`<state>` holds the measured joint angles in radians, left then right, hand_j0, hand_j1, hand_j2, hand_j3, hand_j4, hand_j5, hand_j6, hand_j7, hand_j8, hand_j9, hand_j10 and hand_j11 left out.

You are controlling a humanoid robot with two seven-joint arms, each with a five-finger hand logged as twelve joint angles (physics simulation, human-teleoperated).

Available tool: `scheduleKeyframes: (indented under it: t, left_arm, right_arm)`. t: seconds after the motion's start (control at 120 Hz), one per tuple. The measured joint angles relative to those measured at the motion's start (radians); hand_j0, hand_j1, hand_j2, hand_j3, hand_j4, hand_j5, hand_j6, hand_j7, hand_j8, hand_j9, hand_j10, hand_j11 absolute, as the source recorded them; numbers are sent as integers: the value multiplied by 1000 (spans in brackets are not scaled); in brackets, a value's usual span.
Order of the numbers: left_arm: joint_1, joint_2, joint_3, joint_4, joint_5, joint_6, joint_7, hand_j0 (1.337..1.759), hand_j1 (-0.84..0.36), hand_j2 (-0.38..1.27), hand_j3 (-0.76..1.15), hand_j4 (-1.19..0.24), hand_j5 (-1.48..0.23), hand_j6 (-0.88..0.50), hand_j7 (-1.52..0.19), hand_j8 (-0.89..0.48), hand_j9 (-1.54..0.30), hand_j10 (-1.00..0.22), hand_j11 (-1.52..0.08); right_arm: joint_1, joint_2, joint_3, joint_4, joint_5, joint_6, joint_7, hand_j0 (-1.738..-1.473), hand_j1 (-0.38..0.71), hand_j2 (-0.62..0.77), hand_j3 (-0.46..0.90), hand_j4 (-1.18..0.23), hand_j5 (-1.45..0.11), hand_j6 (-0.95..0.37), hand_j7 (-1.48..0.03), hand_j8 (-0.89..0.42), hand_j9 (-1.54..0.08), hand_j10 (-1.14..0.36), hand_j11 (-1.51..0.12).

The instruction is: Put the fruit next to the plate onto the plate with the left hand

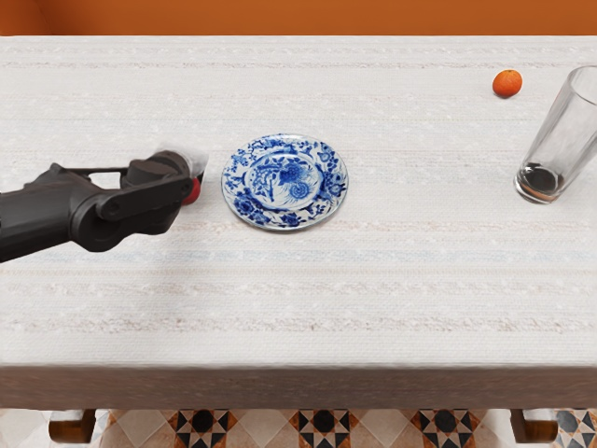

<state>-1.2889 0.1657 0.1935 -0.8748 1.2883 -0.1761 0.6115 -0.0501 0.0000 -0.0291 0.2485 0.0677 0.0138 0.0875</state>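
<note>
Fruit (pixel 192 193), small and red, shows just left of the blue-and-white patterned plate (pixel 244 207) on the pale desk (pixel 298 280), mostly hidden behind the left hand (pixel 173 177), so only a red sliver is visible. The hand is blurred; whether its fingers are closed on the fruit cannot be told.

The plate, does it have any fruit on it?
No, the plate bears only its blue pattern; a red fruit is off its left rim, at the left hand.
</note>
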Motion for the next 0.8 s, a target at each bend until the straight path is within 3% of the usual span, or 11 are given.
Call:
scheduleKeyframes:
  t: [0.167,0.45,0.492,0.7,0.8]
  left_arm:
    - [-4,0,14,0,-8,-5,0,1646,-295,61,0,-405,-940,-299,-948,-427,-950,-678,-948]
    - [-16,-9,17,6,-20,-9,-1,1642,-419,394,0,-229,-1180,-137,-1127,-317,-1133,-798,-1138]
    - [-34,-8,17,7,-23,-10,-1,1643,-376,267,0,-230,-1189,-163,-1139,-344,-1142,-807,-1149]
    - [-123,-14,13,-6,-49,-11,-3,1644,-428,377,0,-182,-1234,-107,-1202,-306,-1168,-833,-1177]
    - [-151,-69,-2,-18,-54,-7,-40,1643,-415,338,0,-192,-1233,-113,-1217,-314,-1176,-838,-1186]
  right_arm:
    - [0,0,0,0,0,0,1,-1658,-305,-7,0,-36,-47,-36,-47,-36,-47,-36,-47]
    - [0,0,0,0,0,0,2,-1658,-305,-7,0,-36,-47,-36,-47,-36,-47,-36,-47]
    - [0,0,0,0,0,0,3,-1658,-305,-7,0,-36,-47,-36,-47,-36,-47,-36,-47]
    - [3,0,0,0,0,0,3,-1658,-305,-7,0,-36,-47,-36,-47,-36,-47,-36,-47]
    - [3,0,0,0,0,0,3,-1658,-305,-7,0,-36,-47,-36,-47,-36,-47,-36,-47]
